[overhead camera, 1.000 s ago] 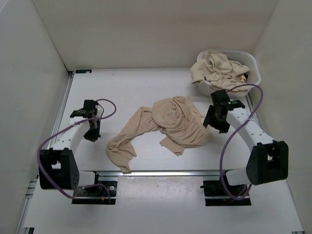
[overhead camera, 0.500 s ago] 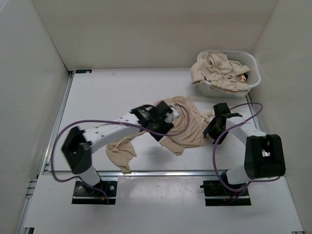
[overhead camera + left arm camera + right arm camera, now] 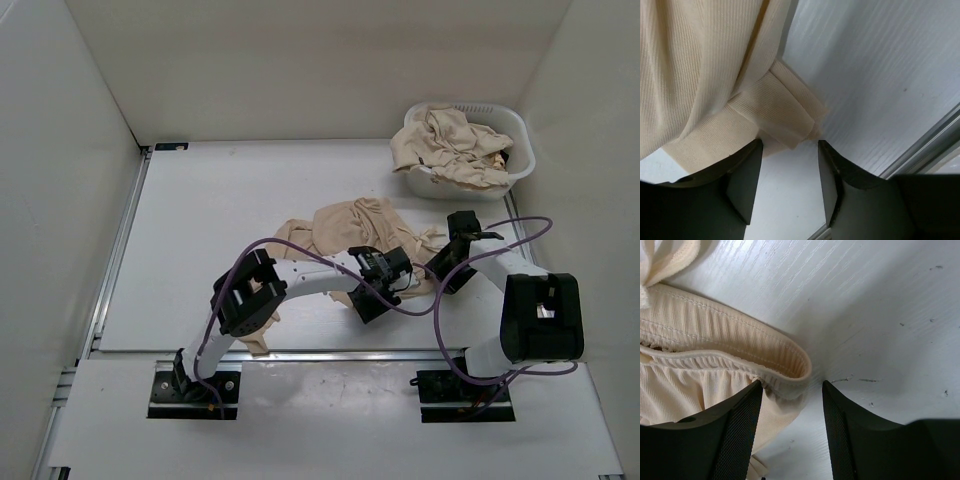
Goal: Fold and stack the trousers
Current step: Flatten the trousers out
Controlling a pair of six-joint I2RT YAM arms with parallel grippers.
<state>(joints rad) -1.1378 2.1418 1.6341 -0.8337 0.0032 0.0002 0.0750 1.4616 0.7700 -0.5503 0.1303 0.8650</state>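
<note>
Left end effector [image 3: 790,146], right end effector [image 3: 791,387] — both parted.

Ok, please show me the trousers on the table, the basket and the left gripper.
trousers on the table [image 3: 365,225]: top view, crumpled middle of the fabric.
basket [image 3: 524,140]: top view, its right rim.
left gripper [image 3: 788,150]: left wrist view, midway between its fingertips.

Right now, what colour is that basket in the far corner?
The laundry basket is white; the top external view shows it best.
</note>
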